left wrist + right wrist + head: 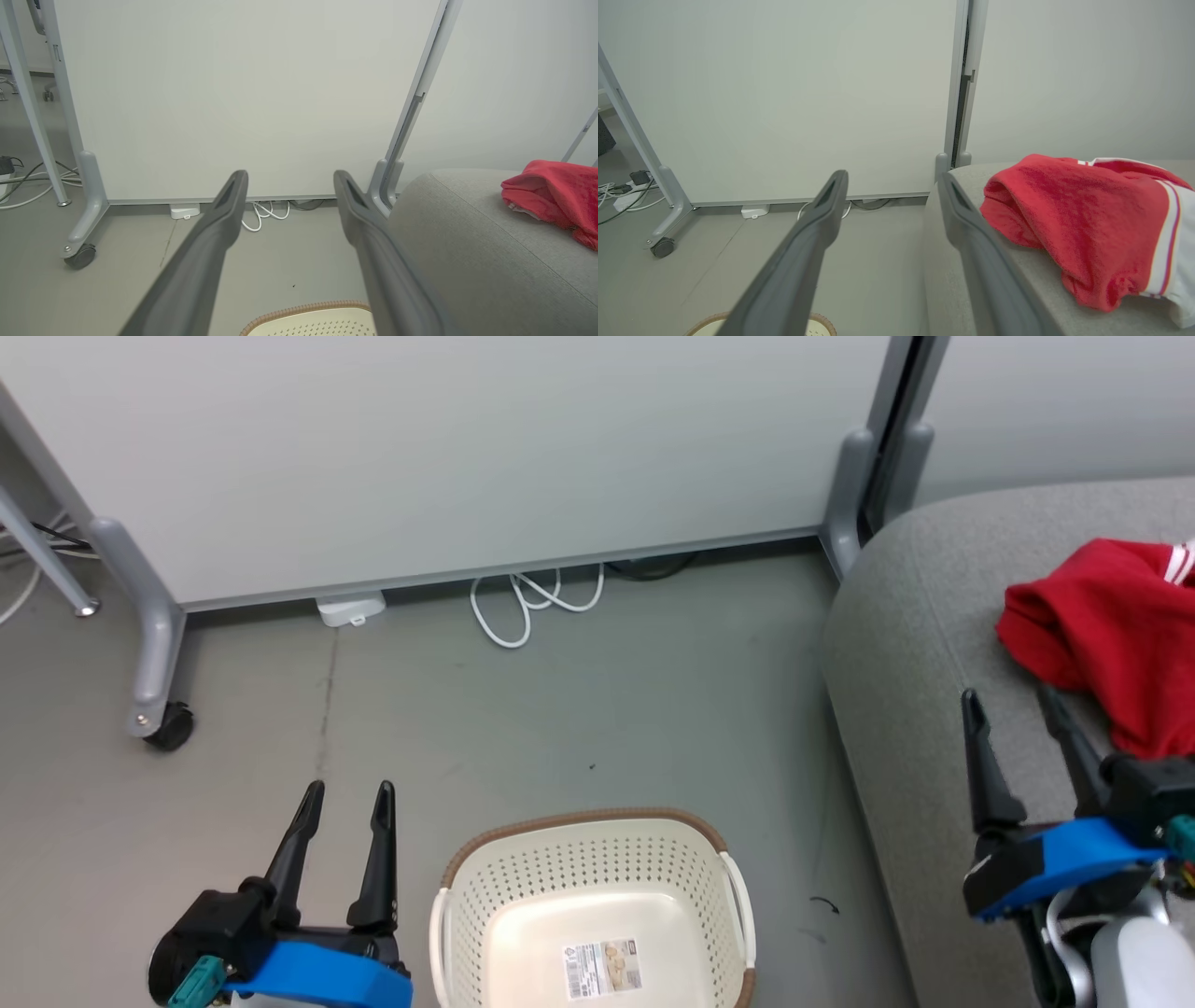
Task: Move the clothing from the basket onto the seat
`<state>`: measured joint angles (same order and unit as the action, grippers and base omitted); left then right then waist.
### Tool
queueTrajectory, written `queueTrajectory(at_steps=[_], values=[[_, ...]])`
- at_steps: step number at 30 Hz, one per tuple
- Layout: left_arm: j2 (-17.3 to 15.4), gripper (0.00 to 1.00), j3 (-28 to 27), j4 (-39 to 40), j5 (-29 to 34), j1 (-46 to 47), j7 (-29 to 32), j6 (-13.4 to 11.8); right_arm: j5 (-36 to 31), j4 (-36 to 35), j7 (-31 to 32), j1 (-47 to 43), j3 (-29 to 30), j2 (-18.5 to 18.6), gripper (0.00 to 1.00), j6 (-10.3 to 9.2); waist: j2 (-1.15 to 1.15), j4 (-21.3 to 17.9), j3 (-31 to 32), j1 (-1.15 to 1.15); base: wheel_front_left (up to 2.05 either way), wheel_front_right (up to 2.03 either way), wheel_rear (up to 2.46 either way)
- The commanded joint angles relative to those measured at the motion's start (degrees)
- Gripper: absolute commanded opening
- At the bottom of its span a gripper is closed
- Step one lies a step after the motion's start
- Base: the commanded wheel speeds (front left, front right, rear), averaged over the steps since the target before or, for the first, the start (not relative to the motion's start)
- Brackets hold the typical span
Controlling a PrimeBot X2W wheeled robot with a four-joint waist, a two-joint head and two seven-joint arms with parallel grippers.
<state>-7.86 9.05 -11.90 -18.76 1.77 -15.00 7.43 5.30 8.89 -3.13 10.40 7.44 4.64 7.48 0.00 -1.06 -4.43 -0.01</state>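
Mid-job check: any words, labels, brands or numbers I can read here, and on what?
No text reads clearly.
On the floor of the basket, a white sticker: print too small and blurred to read.
On the clothing lying on the seat: white stripes, no lettering showing.

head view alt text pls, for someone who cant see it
Red clothing lies crumpled on the grey seat at right, while the cream basket on the floor shows only a label inside. The left gripper and right gripper are both open, holding nothing.
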Motion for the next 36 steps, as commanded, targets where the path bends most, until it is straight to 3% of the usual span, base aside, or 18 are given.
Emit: queueTrajectory(at_steps=[1, 21, 36], values=[[0.07, 1.00, -0.39, -0.25, 0.24, -0.56, -0.27, 0.05, 0.24, -0.47, -0.49, -1.61, -0.15, -0.29, 1.00, 0.03, 0.00, 1.17, 1.26, 0.01, 0.00, 0.00, 0.00], [0.14, 1.00, -4.25, -4.65, 0.87, -3.33, -0.27, 0.05, 0.95, 2.16, -3.07, -10.84, -3.58, -1.79, 1.00, 0.03, 0.00, 5.57, 4.21, 0.01, 0.00, 0.00, 0.00], [-0.28, 1.00, -3.86, -7.21, 0.48, -1.69, -0.27, 0.05, 1.92, 3.69, -4.18, -10.60, -4.07, -1.79, 1.00, 0.03, 0.00, 4.84, 4.11, 0.01, 0.00, 0.00, 0.00]])
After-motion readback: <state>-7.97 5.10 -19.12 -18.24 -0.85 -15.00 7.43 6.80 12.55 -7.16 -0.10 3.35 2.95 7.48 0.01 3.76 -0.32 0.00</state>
